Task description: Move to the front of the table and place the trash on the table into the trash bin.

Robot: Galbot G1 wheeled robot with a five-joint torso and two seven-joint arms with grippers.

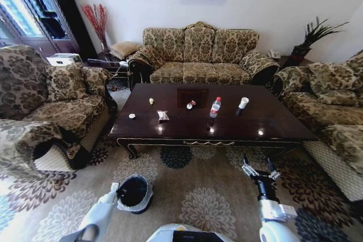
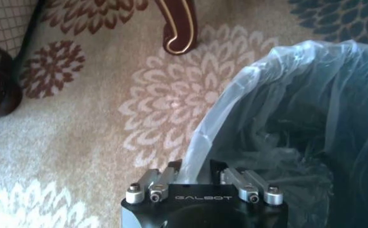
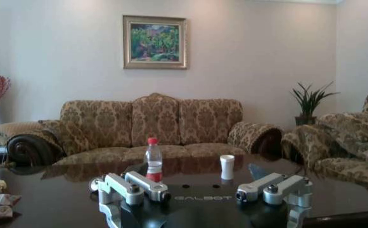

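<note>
trash [image 1: 163,115] on table [image 1: 272,126], trash bin [image 1: 134,192] before it, left

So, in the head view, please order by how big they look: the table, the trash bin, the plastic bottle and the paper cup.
1. The table, by far the largest.
2. The trash bin; it stands nearer the camera, which enlarges it.
3. The plastic bottle.
4. The paper cup, a little smaller than the bottle.
</note>
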